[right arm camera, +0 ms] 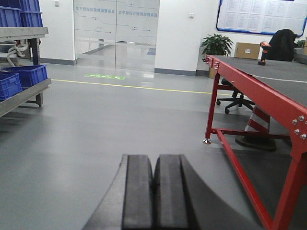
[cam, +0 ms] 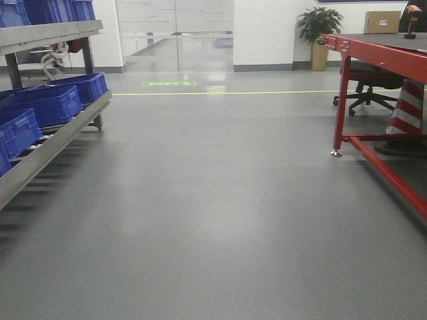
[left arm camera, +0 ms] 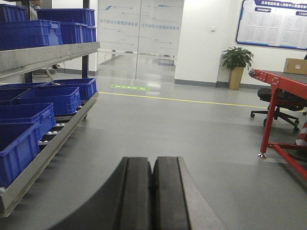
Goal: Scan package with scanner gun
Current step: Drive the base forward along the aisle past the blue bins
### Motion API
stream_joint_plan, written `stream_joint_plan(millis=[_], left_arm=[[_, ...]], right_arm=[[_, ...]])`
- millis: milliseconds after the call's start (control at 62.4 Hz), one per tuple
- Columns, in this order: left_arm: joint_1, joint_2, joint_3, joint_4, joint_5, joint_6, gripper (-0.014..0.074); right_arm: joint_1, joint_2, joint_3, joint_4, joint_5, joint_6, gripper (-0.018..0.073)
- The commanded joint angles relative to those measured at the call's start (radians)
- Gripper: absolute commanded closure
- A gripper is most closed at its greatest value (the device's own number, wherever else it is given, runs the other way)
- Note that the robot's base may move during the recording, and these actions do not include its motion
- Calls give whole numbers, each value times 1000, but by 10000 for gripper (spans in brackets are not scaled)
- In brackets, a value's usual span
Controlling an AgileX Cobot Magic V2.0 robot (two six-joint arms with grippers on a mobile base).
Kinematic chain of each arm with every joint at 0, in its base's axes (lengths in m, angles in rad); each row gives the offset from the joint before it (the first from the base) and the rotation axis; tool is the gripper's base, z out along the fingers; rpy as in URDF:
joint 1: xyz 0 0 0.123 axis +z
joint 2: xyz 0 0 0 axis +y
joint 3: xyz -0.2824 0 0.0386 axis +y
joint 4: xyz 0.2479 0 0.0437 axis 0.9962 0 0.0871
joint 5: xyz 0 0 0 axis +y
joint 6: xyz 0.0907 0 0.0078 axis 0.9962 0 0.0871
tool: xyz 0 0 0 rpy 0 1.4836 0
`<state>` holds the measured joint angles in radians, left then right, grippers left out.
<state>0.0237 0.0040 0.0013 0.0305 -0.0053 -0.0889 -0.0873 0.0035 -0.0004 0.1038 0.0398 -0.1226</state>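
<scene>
My left gripper (left arm camera: 152,161) is shut and empty, pointing out over the grey floor. My right gripper (right arm camera: 153,159) is also shut and empty. A small orange-and-black hand-held device (right arm camera: 263,53), which may be the scanner gun, stands on the far end of the red-framed table (right arm camera: 268,91), well ahead of me to the right. A brown cardboard box (right arm camera: 247,50) sits on that table, at its far side; it also shows in the front view (cam: 382,21) and in the left wrist view (left arm camera: 295,65). Neither gripper shows in the front view.
A metal rack (cam: 53,143) with several blue crates (cam: 50,103) runs along the left. The red table's legs (cam: 341,107) stand at the right, with a striped cone (cam: 407,110) and an office chair (cam: 367,83) under it. A potted plant (cam: 319,30) stands by the glass doors.
</scene>
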Motion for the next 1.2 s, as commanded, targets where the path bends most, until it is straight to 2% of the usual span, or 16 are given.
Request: stream_joint_plan(millis=[0,353,593,1187], left_arm=[[-6,-4,-1,4,-18,2,707],[-6,-4,-1,4,-18,2,707],[31,-4,-1,4,-17,2,707],[25,-4,-1,4,-17,2,707]], right_arm=[[1,-4,0,-8,-20,-2,727],[1,-4,0,-8,-20,-2,727],[1,-4,0,-8,-20,-2,727],[1,-4,0,-8,-22,-2,727]])
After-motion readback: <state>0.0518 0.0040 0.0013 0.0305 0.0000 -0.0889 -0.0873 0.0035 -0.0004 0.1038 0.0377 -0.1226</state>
